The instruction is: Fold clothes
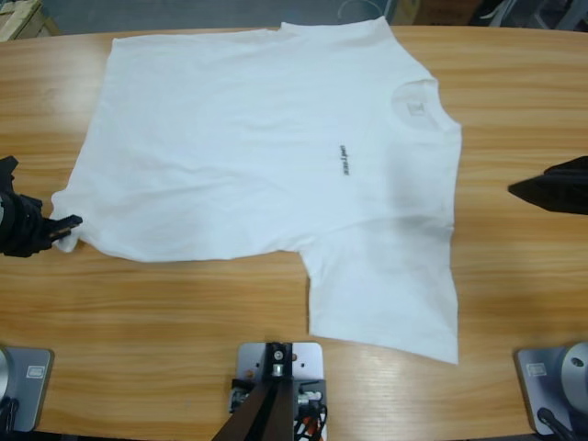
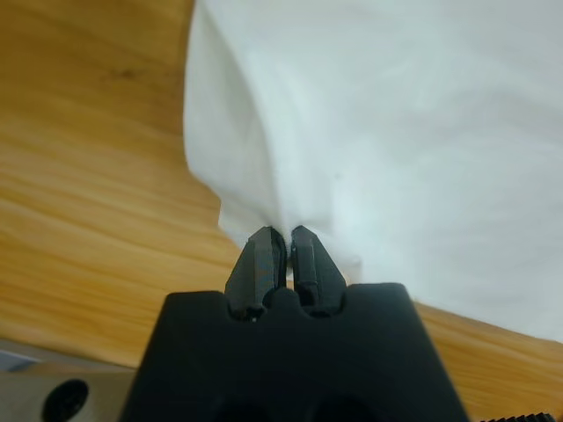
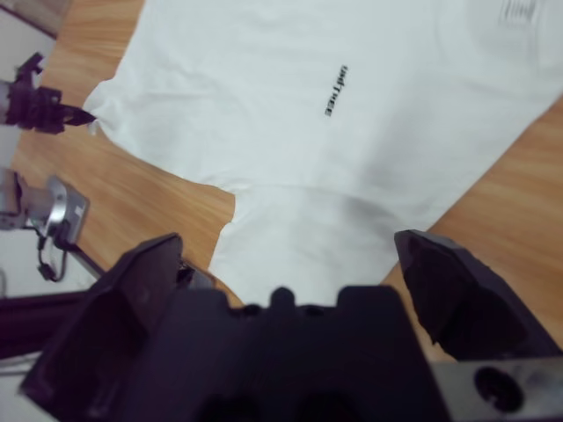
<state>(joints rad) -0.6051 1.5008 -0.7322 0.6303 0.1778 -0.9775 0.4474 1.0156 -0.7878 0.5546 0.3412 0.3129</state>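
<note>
The white T-shirt [image 1: 266, 138] lies spread flat on the wooden table [image 1: 184, 312], chest up, with its round neck [image 1: 415, 96] toward the right and a small dark line of text [image 1: 344, 160] on the chest. One short sleeve [image 1: 386, 285] points toward the near edge. My left gripper [image 1: 69, 222] is at the far left, shut on the near corner of the shirt's hem [image 2: 280, 237]. My right gripper [image 1: 514, 188] hovers at the right edge, open and empty, apart from the shirt [image 3: 290, 105], which spreads out beyond its jaws.
Bare wood runs along the near side of the table and to the right of the shirt. The shirt's far sleeve reaches the table's back edge [image 1: 349, 23]. The left gripper [image 3: 84, 116] also shows small in the right wrist view.
</note>
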